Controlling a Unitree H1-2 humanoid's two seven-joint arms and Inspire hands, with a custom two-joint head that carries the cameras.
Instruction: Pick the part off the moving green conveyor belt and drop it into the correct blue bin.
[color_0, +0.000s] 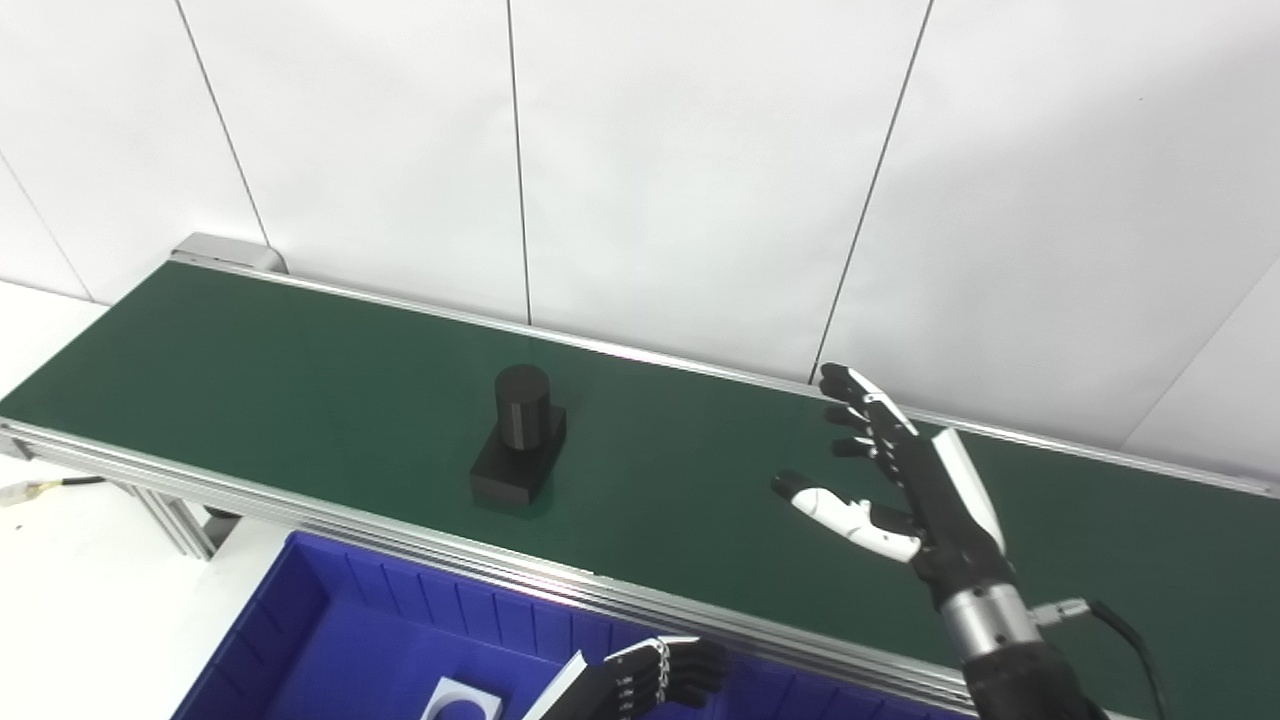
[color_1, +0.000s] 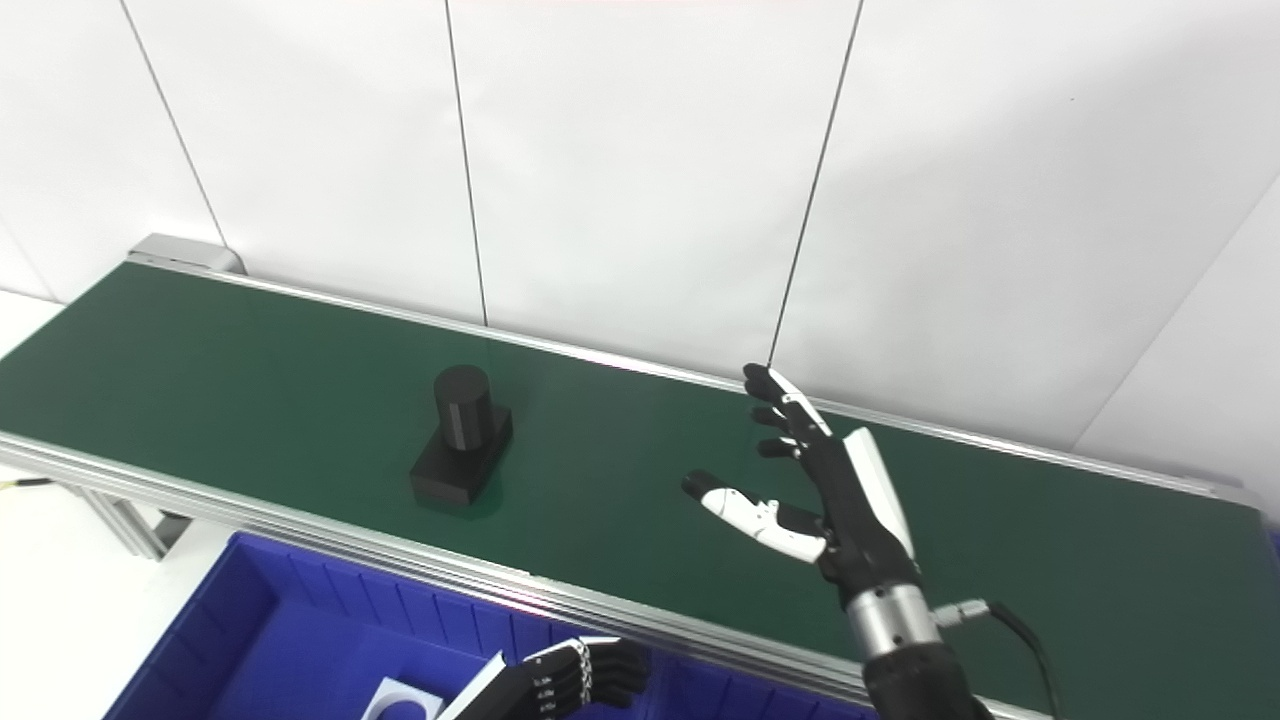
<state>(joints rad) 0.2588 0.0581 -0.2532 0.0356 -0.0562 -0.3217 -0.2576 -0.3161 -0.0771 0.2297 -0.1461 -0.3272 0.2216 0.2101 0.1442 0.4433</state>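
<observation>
Wall: white panels (color_0: 690, 150) stand behind my workspace, split by thin dark vertical seams (color_0: 518, 160).
Seams: some run straight, others lean across my view.
Surface at left: a white tabletop or floor (color_0: 60, 600) lies below me; I cannot tell which.
Light: even and bright, soft shadows only.
Cable: a small connector (color_0: 25, 490) lies at far left.

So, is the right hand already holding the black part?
No, the right hand is open above the belt, apart from the black part.
</observation>
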